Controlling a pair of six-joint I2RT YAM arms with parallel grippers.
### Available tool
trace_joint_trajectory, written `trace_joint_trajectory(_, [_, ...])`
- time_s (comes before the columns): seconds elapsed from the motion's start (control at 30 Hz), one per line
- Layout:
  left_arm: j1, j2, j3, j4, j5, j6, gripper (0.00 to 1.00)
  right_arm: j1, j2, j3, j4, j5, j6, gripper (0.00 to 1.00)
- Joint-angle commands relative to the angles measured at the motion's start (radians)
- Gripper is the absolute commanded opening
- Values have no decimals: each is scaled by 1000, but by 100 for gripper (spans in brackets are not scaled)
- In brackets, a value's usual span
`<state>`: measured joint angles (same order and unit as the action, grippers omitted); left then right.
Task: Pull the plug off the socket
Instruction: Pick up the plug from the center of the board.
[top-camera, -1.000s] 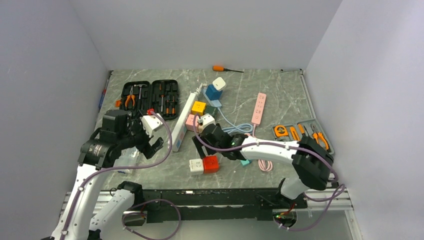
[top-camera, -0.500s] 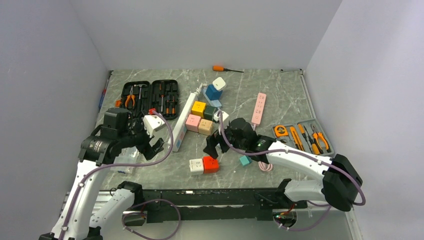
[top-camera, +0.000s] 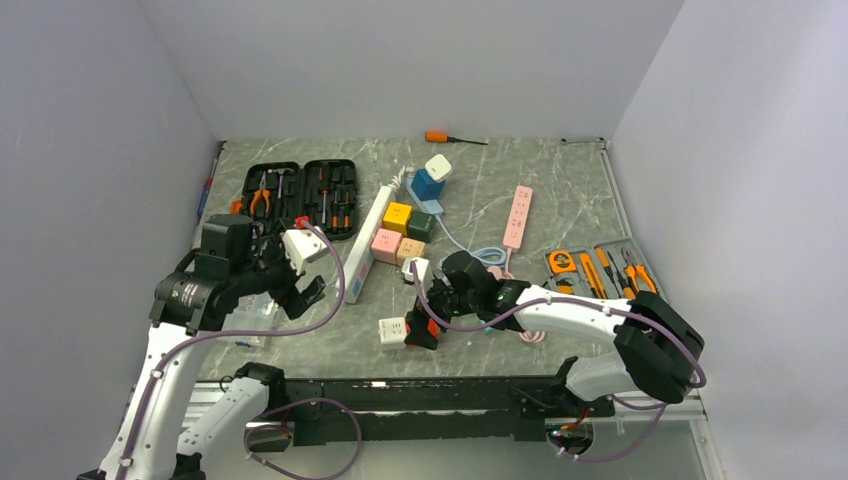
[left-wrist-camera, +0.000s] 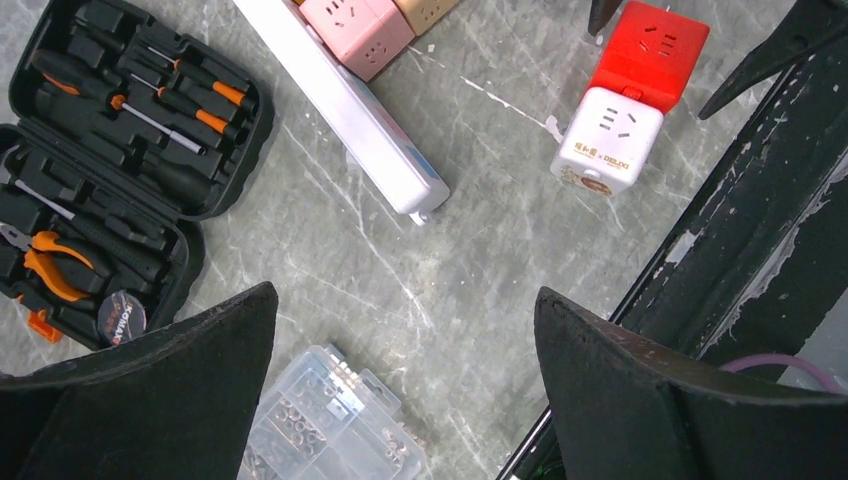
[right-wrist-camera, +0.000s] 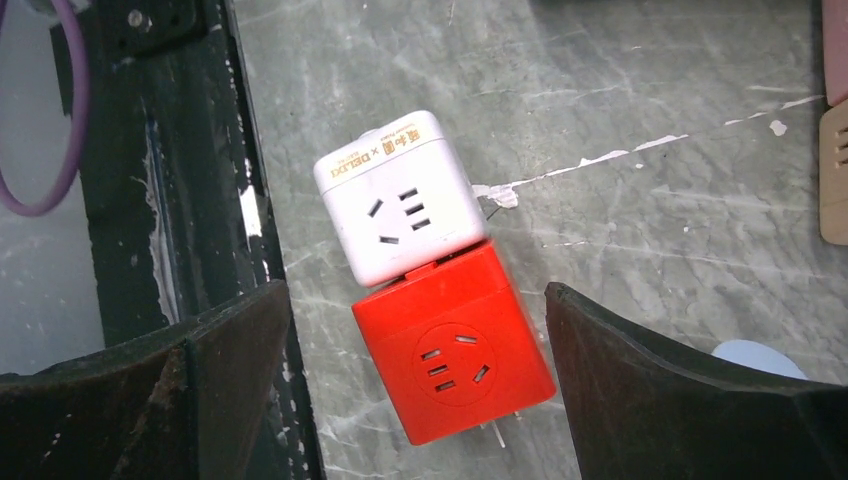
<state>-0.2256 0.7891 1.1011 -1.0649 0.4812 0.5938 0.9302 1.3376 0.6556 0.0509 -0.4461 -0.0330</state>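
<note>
black rail (right-wrist-camera: 190, 200) is seen at the near table (top-camera: 560, 180) edge. just past it the white cube (right-wrist-camera: 400, 195) and red cube (right-wrist-camera: 452, 355) are found, joined face to face, flat on the table, white one to the left of red in the top view. which one is the plug cannot be told. two small prongs are seen at the red cube's far side in the right wrist view.

right gripper (right-wrist-camera: 415, 290) is held over the pair, fingers wide apart, cubes framed between them, not touched. nothing is gripped.

left gripper (left-wrist-camera: 408, 295) is held above the table's left side, well apart from the cubes, fingers spread wide, nothing between them. clear box (left-wrist-camera: 335, 425) of small parts is seen under it.

further back a white strip (top-camera: 365, 245) is laid slantwise, with a pink cube (top-camera: 385, 243) and tan cube (top-camera: 411, 250) just beside it, then a yellow cube (top-camera: 398, 214) and dark cube (top-camera: 420, 226). open black tool case (top-camera: 300, 197) is set to the strip's left. grey tool tray (top-camera: 600, 268) is placed at the right edge, pink strip (top-camera: 517, 217) near it. blue adapter (top-camera: 428, 185) is seen behind the cubes. orange screwdriver (top-camera: 440, 137) is laid at the far wall.
</note>
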Motion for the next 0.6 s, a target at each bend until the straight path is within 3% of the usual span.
trace_joint_trajectory(0.0, [5, 14, 54, -26, -5, 34, 99, 8, 7, 25, -6, -24, -115, 100])
trace_joint_trajectory(0.57, [5, -5, 81, 0, 32, 45, 99, 107, 89, -29, 17, 179, -112, 100])
